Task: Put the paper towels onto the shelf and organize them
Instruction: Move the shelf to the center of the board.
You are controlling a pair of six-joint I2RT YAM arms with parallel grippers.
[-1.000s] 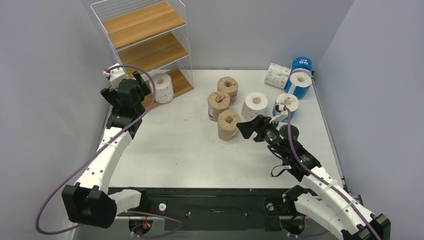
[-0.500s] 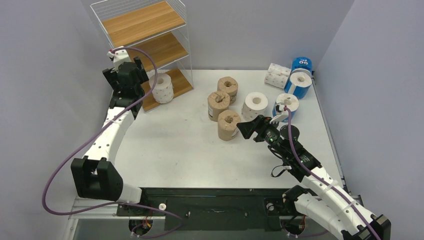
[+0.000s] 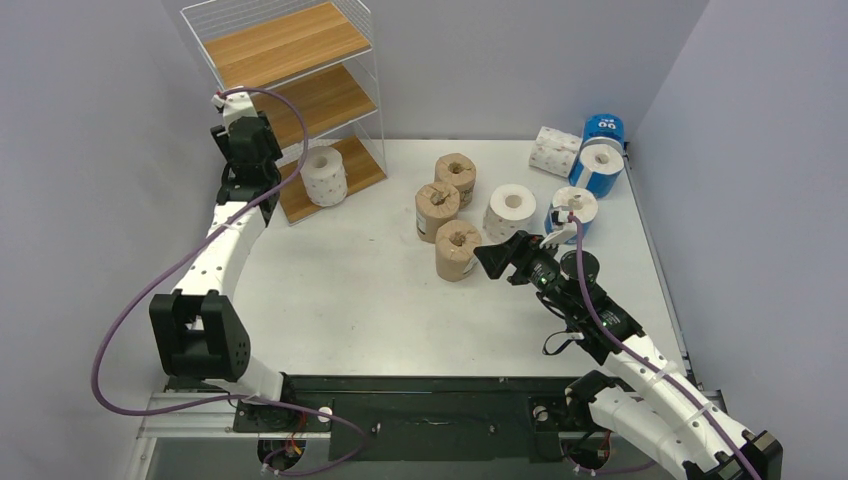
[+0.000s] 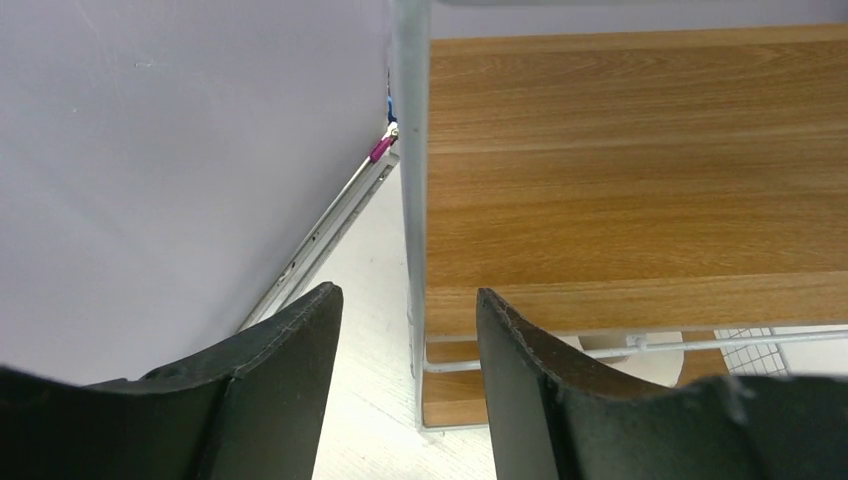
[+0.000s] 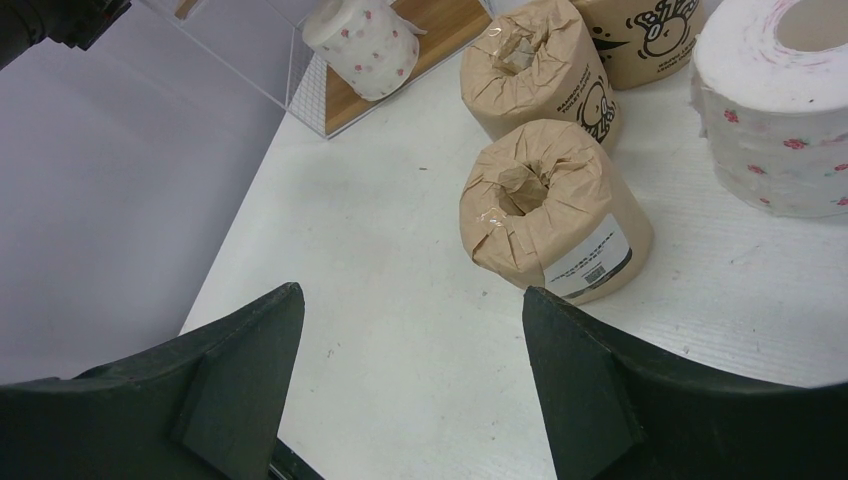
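Observation:
The shelf [image 3: 290, 45] stands at the back left, and one white paper towel roll with pink print [image 3: 324, 175] sits on its bottom board. My left gripper [image 3: 248, 160] hovers by the shelf's front-left post [image 4: 410, 150], partly open with the post between its fingers, above a wooden board [image 4: 640, 170]. Three brown-wrapped rolls [image 3: 457, 250] [image 3: 437, 210] [image 3: 457, 172] stand mid-table. My right gripper [image 3: 497, 258] is open and empty, just right of the nearest brown roll [image 5: 550, 215]. A white roll [image 3: 511, 210] and blue-wrapped rolls [image 3: 572, 212] [image 3: 598, 165] [image 3: 603, 128] stand further right.
Another white printed roll [image 3: 555, 150] lies on its side at the back right. Grey walls close in on the table on the left, back and right. The table's rail [image 4: 330, 225] runs close beside the shelf's post.
My left arm has swung back from the roll on the bottom board to the shelf's left post, its jaws narrowing. The right arm has not moved.

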